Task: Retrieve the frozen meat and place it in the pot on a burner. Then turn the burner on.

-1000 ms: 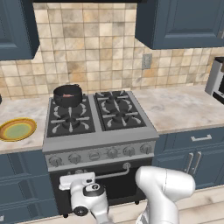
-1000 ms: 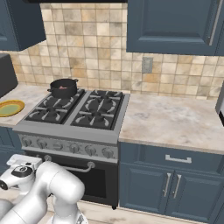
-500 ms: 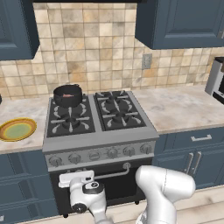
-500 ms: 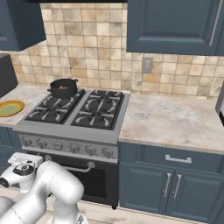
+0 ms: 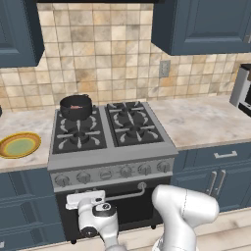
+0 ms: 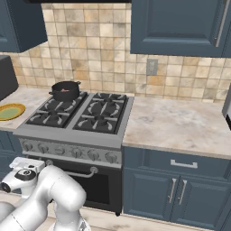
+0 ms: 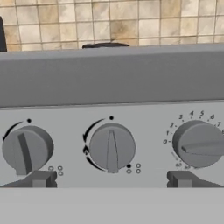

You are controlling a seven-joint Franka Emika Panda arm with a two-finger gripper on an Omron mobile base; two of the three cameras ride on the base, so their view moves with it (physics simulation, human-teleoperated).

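Four gas burners sit on the black-grated silver stove (image 5: pixel 110 147) in the left base view, and we take that stove as our landmark. On its rear left burner (image 5: pixel 76 116) stands the small round black pot (image 5: pixel 76 106), and inside it we see the pinkish-red frozen meat (image 5: pixel 75 106) as a small patch of colour. Left of the stove, on the beige marbled tabletop (image 5: pixel 19 132), lies a round yellow-rimmed green plate (image 5: pixel 18 145). Below the stove's row of silver front knobs, in front of the oven door, hangs the robot's white hand; we cannot make out its claw here.

From the right base view, the pot (image 6: pixel 66 90) again stands on the stove's (image 6: pixel 76 131) far left burner, with the meat (image 6: pixel 64 90) as a reddish speck inside. The plate (image 6: pixel 10 111) lies left of the stove. The white hand sits low, in front of the stove's left lower corner.

In the hand view, we face the stove's grey front panel (image 7: pixel 112 78) closely. The claw (image 7: pixel 111 179) stands spread wide, gripping nothing, its two dark fingertips (image 7: pixel 40 179) rising either side of the middle silver knob (image 7: pixel 112 147), apart from it. Another knob (image 7: pixel 26 149) lies left, and a numbered dial knob (image 7: pixel 199 143) right. The pot's dark rim (image 7: pixel 105 45) peeks above the stove's top edge.
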